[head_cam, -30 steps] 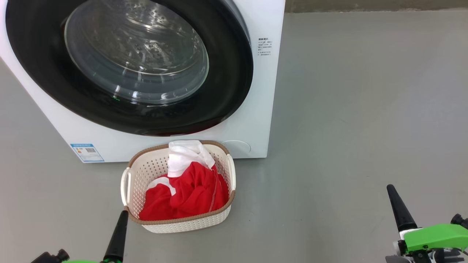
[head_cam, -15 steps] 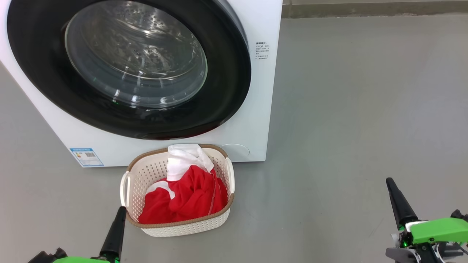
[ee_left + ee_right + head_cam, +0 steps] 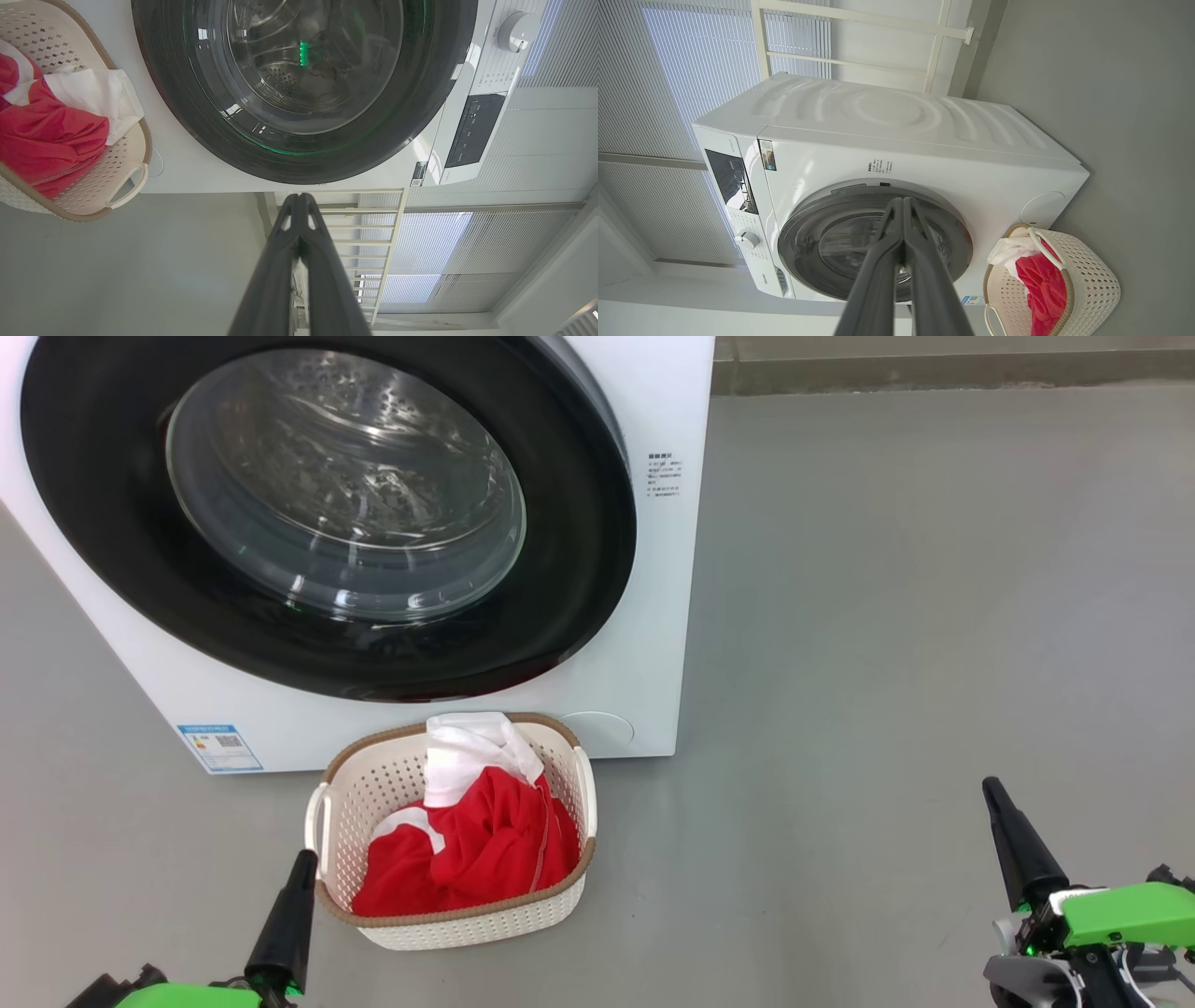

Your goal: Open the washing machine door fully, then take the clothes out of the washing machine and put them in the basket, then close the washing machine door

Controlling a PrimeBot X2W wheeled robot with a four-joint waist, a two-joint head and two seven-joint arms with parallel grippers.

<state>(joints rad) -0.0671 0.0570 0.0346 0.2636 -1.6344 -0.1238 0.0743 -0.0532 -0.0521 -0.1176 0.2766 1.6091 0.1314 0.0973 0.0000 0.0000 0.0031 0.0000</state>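
Observation:
The white washing machine [image 3: 653, 616] stands ahead, its black-rimmed glass door [image 3: 579, 569] shut flat against the front. The same door [image 3: 187, 107] and machine [image 3: 887, 116] appear in both wrist views. Red and white clothes [image 3: 476, 840] lie in the cream basket [image 3: 467, 924] on the floor right before the machine. My left gripper [image 3: 303, 859] is shut and holds nothing, its tip beside the basket's near left corner. Far off at the lower right, my right gripper [image 3: 991, 789] is also shut and holds nothing. In the wrist views each pair of fingertips [image 3: 299, 198] [image 3: 903, 200] is pressed together.
Grey floor [image 3: 887, 663] stretches wide to the right of the machine. A wall base runs along the top right. White window blinds and a white frame [image 3: 387, 233] stand behind the machine.
The head camera has tilted, so the whole picture has slid down a little. Both grippers stay shut and low; the door stays closed.

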